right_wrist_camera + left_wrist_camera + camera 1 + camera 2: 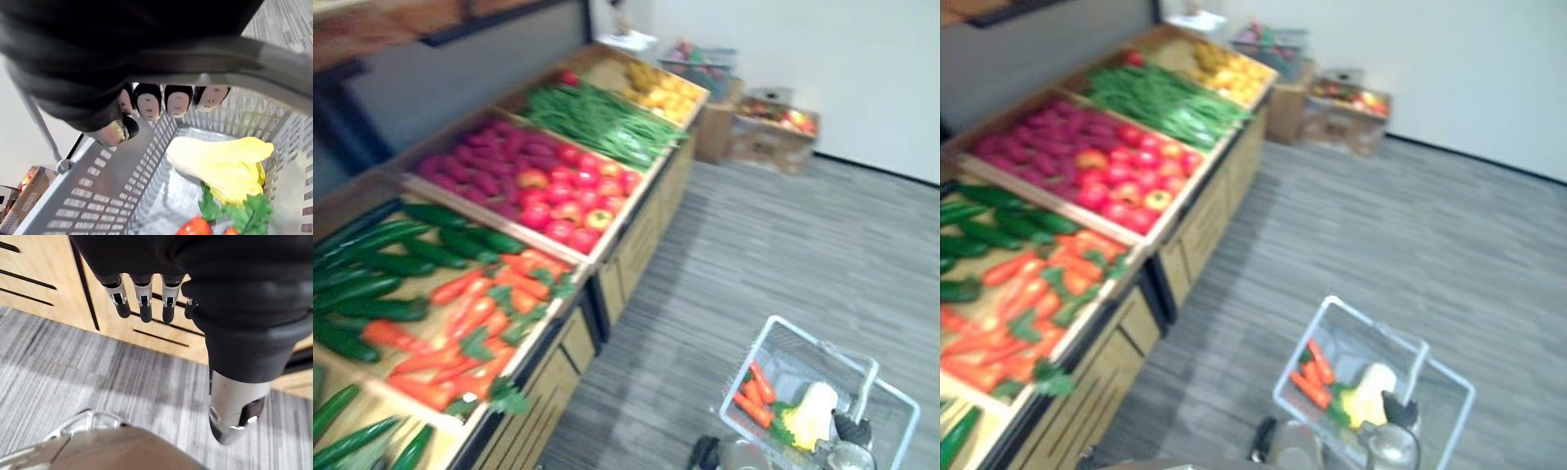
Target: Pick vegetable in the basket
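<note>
Right robot hand [177, 101] has its fingers curled round the handle [254, 68] of the grey basket [773, 331], holding it over the grey floor [754, 245], near the table [644, 238]. The basket holds a few carrots [756, 392] and a yellow leafy vegetable [220, 161] with green leaves. Left robot hand [145, 298] hangs by the table's wooden front, fingers straight, holding nothing. Cucumbers [382, 264] lie on the table.
</note>
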Available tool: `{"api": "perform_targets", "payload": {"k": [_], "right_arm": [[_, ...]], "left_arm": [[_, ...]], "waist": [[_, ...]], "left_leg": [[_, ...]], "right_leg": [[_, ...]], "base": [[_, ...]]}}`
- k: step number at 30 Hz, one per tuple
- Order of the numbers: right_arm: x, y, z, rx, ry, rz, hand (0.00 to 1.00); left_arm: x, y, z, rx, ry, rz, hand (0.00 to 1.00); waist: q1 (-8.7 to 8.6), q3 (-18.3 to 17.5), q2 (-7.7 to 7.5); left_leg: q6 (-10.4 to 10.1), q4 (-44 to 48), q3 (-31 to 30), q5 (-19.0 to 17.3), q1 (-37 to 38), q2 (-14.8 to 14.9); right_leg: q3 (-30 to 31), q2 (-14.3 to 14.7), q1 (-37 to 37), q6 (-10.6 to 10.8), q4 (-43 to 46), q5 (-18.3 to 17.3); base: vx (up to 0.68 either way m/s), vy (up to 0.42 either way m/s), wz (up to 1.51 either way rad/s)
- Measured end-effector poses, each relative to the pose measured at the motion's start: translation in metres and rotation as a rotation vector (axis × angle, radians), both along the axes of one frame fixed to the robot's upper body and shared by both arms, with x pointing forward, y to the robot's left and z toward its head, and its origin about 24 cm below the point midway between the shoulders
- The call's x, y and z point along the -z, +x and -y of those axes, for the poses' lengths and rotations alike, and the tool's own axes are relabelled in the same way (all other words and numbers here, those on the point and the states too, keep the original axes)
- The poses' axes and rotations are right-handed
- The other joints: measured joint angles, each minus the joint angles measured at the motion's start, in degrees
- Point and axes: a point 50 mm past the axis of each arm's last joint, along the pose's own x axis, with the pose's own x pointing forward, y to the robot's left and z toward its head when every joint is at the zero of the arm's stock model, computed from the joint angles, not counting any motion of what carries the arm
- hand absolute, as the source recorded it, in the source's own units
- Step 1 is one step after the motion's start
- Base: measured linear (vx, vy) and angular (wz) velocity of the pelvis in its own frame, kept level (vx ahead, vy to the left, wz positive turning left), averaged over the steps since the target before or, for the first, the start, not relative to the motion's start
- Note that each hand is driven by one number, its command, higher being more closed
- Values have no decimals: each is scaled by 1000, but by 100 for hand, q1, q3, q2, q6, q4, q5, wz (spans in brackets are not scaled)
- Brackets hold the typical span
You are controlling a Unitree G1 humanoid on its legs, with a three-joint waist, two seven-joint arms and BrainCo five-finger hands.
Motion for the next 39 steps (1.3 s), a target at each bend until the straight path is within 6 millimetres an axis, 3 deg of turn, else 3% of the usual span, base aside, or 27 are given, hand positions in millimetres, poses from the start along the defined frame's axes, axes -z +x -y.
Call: {"api": "perform_targets", "payload": {"k": [1,3,7,11,13,14,15,17,20,22,24,25,29,32,33,36,37,38,39], "right_arm": [[-1,2,2,-5,-5,1,100],[1,-1,1,-2,1,-13,100],[4,-4,0,3,12,-37,100],[7,-12,-1,6,17,-61,100],[7,-7,-3,-19,18,-59,100],[7,-1,-8,-48,20,-55,100],[6,4,-9,-62,19,-48,100],[7,8,-10,-90,18,-58,100],[8,9,-14,-108,22,-62,100],[8,10,-15,-124,20,-62,100],[7,6,-12,-123,7,-58,100],[8,2,-12,-120,7,-68,100],[8,-4,-11,-112,1,-70,100],[5,4,-12,-117,0,-45,100],[0,14,-13,-125,-7,-11,100],[-10,37,-17,-165,-21,50,100],[-11,39,-19,-183,-24,55,100],[-13,44,-21,-194,-25,71,100],[-15,46,-21,-193,-29,82,100]], "left_arm": [[0,7,5,-4,-17,23,0],[-1,14,8,-17,-40,54,0],[-1,13,9,-30,-51,60,0],[-1,12,9,-32,-48,63,0],[0,5,10,-77,-53,60,0],[0,0,7,-114,-45,55,0],[0,0,5,-121,-38,57,0],[0,-4,8,-143,-38,61,0],[1,-7,9,-142,-28,56,0],[1,-10,10,-144,-20,48,0],[2,-10,15,-112,-23,36,0],[3,-11,18,-102,-29,30,0],[3,-9,18,-64,-25,26,0],[2,-6,18,-40,-23,30,0],[2,-5,14,-14,-10,27,0],[0,-4,5,57,20,16,0],[-1,-3,3,66,25,18,0],[-1,0,3,67,25,22,0],[-1,3,3,69,26,28,0]], "waist": [[-15,59,96],[-18,91,151],[17,120,137],[-11,155,139],[65,189,180],[131,256,111],[149,250,129],[173,301,59],[194,297,82],[197,284,123],[236,235,351],[305,190,370],[308,147,343],[345,153,333],[373,180,240],[354,252,76],[325,265,29],[322,317,81],[311,327,73]], "left_leg": [[75,50,260,66,18,50],[92,234,694,210,22,70],[56,834,1210,588,74,199],[61,1851,1033,514,-87,669],[230,2747,876,728,-142,1048],[250,3269,252,629,-388,1136],[189,3375,-153,374,-553,1044],[182,2880,-1367,-175,-1036,466],[98,1445,-2421,-236,-1338,3],[133,775,-2905,-210,-1490,-90],[186,512,-3072,-82,-1623,29],[228,516,-3004,-48,-1592,12],[250,365,-2845,-34,-1412,-254],[308,269,-2739,-66,-1298,-320],[390,200,-2505,10,-1117,-396],[411,206,-2307,-32,-677,-468],[411,204,-2326,-32,-580,-433],[417,197,-2428,-28,-501,-377],[416,197,-2473,-28,-456,-335]], "right_leg": [[66,219,113,-29,-512,190],[185,473,279,-12,-1209,359],[128,623,690,89,-2107,477],[294,765,855,-1,-2139,485],[587,932,1026,-1,-2200,484],[843,953,1131,-47,-2255,457],[955,926,1150,-45,-2228,455],[1355,779,1255,-4,-2258,477],[1724,669,1309,83,-2279,533],[1865,684,1308,177,-2370,598],[2020,848,1342,324,-2493,708],[2027,826,1402,398,-2567,758],[2097,578,1440,552,-2667,829],[2153,395,969,743,-1645,255],[2128,134,400,714,-238,-177],[1938,-290,-265,836,1651,-158],[1752,-387,-292,780,1915,-76],[1513,-527,-394,673,2293,-60],[1434,-571,-419,654,2369,-287]], "base": [[-14,2,-95],[-33,12,-81],[-44,-45,-70],[43,-19,-30],[107,5,-72],[77,13,-72],[78,35,-87],[62,85,-76],[36,128,-69],[10,150,-77],[35,225,-75],[94,243,-59],[118,238,-24],[166,192,-18],[238,186,-36],[252,78,-20],[350,-2,11],[225,-23,18],[260,-61,28]]}}
